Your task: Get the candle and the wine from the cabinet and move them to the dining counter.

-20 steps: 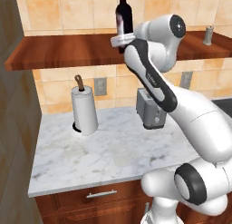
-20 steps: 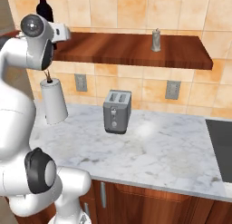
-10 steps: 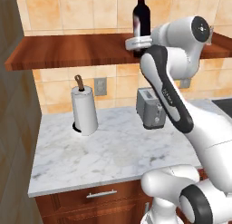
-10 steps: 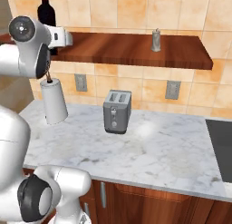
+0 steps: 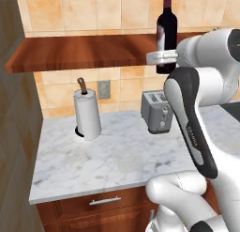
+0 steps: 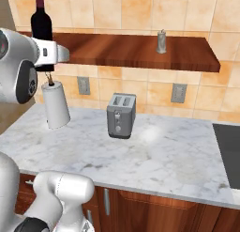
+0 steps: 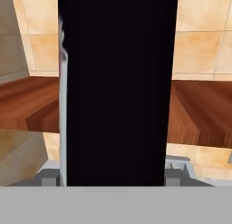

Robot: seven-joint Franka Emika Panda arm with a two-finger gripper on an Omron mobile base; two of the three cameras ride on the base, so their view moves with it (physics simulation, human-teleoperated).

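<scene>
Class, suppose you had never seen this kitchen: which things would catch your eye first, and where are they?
First the dark wine bottle, upright and clamped in the gripper in front of the wooden shelf. Then the big white arm rising beside the marble counter, where a toaster and a paper towel roll stand. A small candle sits on the shelf to the right.

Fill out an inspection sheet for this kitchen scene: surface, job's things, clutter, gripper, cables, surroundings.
Surface: marble worktop, bare in the middle.
Job's things: wine bottle upright, in the gripper, in front of the wooden shelf; candle standing on that shelf.
Clutter: toaster and paper towel roll on the worktop.
Gripper: gripper closed around the bottle's lower body.
Cables: nothing seen.
Surroundings: tan tiled wall with outlets; dark cooktop at the right.
</scene>
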